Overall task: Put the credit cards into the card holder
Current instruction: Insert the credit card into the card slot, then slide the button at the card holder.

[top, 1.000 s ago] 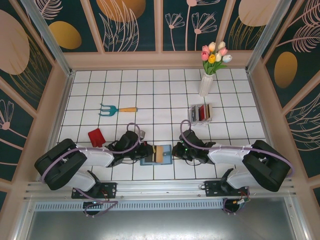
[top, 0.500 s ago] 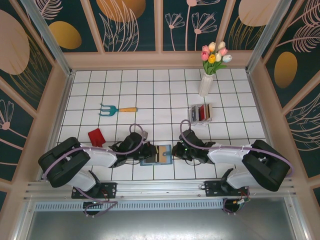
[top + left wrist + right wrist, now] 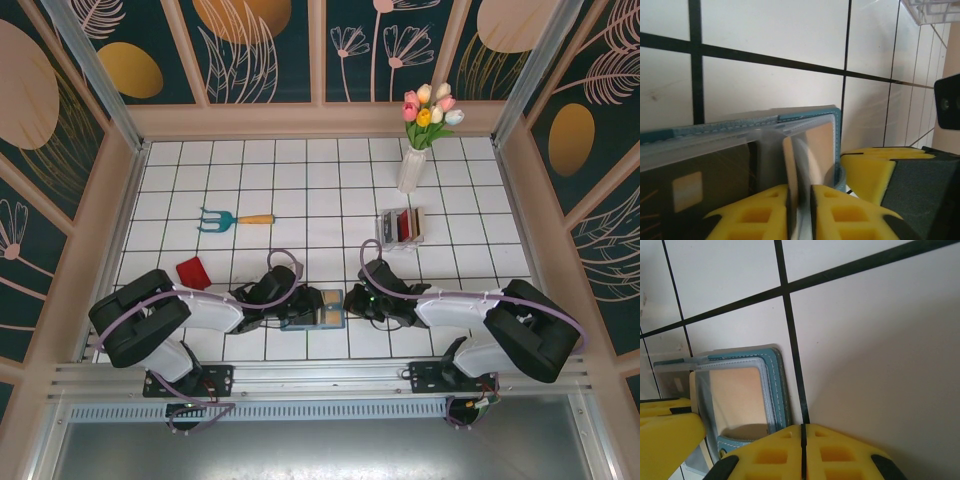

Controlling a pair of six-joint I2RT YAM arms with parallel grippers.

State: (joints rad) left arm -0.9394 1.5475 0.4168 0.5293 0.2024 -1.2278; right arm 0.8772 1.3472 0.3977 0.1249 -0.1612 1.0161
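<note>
The teal card holder (image 3: 333, 308) lies open on the tiles between both grippers, also in the left wrist view (image 3: 805, 116) and the right wrist view (image 3: 779, 385). A tan credit card (image 3: 737, 395) sits under its clear window, and a dark card (image 3: 695, 185) lies under the neighbouring window. My left gripper (image 3: 302, 305) (image 3: 800, 189) stands over the holder's left half. Its fingers are slightly apart, with a tan card edge (image 3: 790, 165) and a clear leaf between them; whether they still pinch is unclear. My right gripper (image 3: 352, 298) (image 3: 802, 427) is shut and empty at the holder's right edge. A red card (image 3: 193, 272) lies far left.
A clear slotted rack (image 3: 402, 227) with more cards stands right of centre, with a white vase of tulips (image 3: 413, 168) behind it. A teal garden fork with an orange handle (image 3: 235, 218) lies at the left. Wooden walls enclose the tiled floor.
My left arm has slid right, over the card holder's left half, and now hides part of the tan card. Its fingers have parted slightly. The right arm has stayed put.
</note>
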